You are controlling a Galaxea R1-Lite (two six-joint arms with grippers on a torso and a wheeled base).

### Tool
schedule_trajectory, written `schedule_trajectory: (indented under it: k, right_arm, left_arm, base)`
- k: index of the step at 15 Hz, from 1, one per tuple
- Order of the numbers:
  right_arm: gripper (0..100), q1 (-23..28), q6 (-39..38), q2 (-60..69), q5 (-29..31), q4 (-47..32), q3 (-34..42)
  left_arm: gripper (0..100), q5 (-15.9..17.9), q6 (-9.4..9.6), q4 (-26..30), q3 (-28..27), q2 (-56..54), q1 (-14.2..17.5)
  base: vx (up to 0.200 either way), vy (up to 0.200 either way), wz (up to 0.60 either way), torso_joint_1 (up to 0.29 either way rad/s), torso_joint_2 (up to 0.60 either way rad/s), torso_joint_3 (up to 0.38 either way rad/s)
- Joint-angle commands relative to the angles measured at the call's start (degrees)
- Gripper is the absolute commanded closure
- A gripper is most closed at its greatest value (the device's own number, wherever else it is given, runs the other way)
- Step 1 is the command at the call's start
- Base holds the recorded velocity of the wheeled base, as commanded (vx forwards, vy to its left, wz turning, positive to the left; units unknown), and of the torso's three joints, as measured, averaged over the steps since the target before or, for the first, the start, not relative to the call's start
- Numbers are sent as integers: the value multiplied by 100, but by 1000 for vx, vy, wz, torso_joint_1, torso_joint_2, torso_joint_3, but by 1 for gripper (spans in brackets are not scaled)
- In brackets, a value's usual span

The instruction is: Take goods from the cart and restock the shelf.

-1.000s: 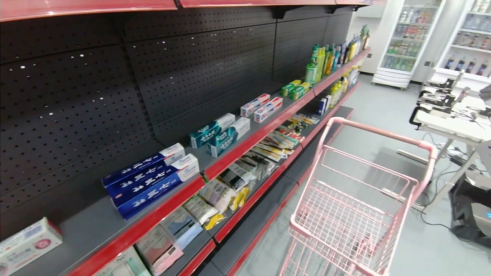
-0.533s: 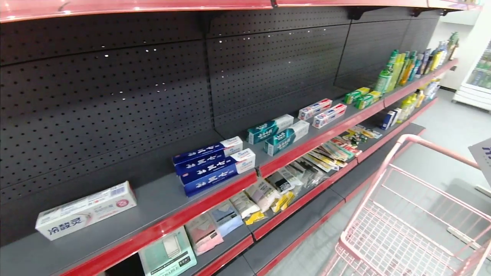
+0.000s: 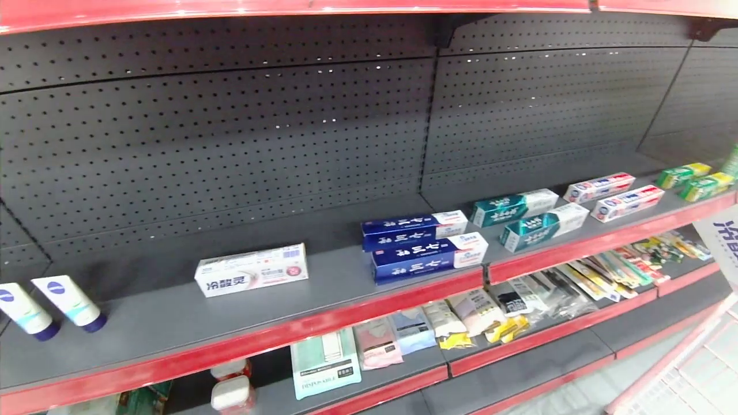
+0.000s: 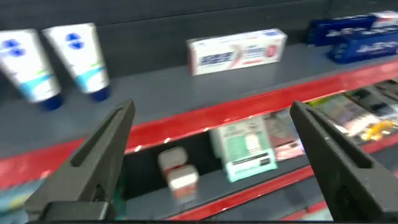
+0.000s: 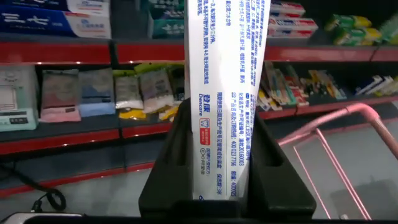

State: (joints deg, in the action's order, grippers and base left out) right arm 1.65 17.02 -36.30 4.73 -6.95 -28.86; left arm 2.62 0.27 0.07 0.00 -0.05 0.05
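My right gripper is shut on a long white toothpaste box with blue print, held upright in front of the shelves. An end of that box shows at the right edge of the head view. My left gripper stands open and holds nothing, facing the red-edged shelf. On that shelf lie a white toothpaste box, two blue boxes and two teal boxes. The pink cart pokes in at the lower right, and its rim lies below the held box.
Two white tubes with blue caps stand at the shelf's left end. Red-and-white boxes and green boxes lie further right. The lower shelf holds packets and toothbrushes. Bare shelf lies between the tubes and the white box.
The head camera has swung left along the shelf, so the cart has slid almost out of the picture. The tubes have come into sight and the held box shows at the right edge.
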Motion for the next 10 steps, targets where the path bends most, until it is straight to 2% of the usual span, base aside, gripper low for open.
schedule_trajectory:
  k: [1,4,8,10]
  right_arm:
    - [100,2,21,-52,2,1,3]
    - [100,2,30,-87,-7,1,11]
    - [100,2,47,-114,-7,88,38]
    - [100,2,-23,-114,-86,97,38]
  left_arm:
    - [0,2,0,1,0,5,4]
    - [0,2,0,1,0,5,4]
    - [0,2,8,1,0,5,-5]
    - [0,37,96,-7,-9,58,-5]
  base:
    - [0,0,600,2,2,2]
    - [0,0,600,4,4,2]
    - [0,0,0,0,0,0]
    - [0,0,0,0,0,0]
